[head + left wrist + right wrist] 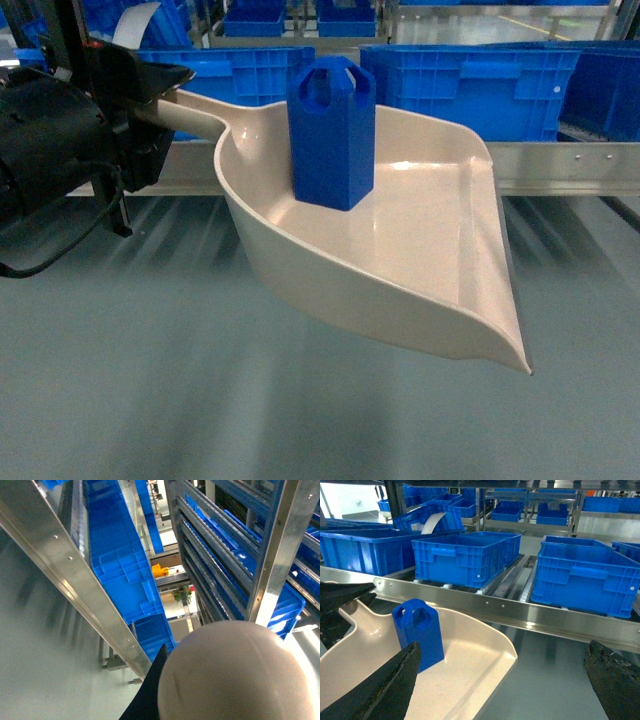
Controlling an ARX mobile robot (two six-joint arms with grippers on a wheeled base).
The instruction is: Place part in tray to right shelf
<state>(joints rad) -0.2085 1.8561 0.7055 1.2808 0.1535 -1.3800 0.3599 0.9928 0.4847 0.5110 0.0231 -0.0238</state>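
Observation:
The blue part stands upright in the back of the cream tray, which hangs above the grey floor in front of the shelf. My left gripper is shut on the tray's long handle at the left. In the left wrist view the tray fills the lower right beside one dark finger. My right gripper is open and holds nothing, just right of the tray. Its left finger is in front of the part. The right gripper is outside the head view.
The right shelf's steel front rail runs behind the tray, seen again in the right wrist view. Large blue crates sit on its lanes. More racks with blue crates stand beyond.

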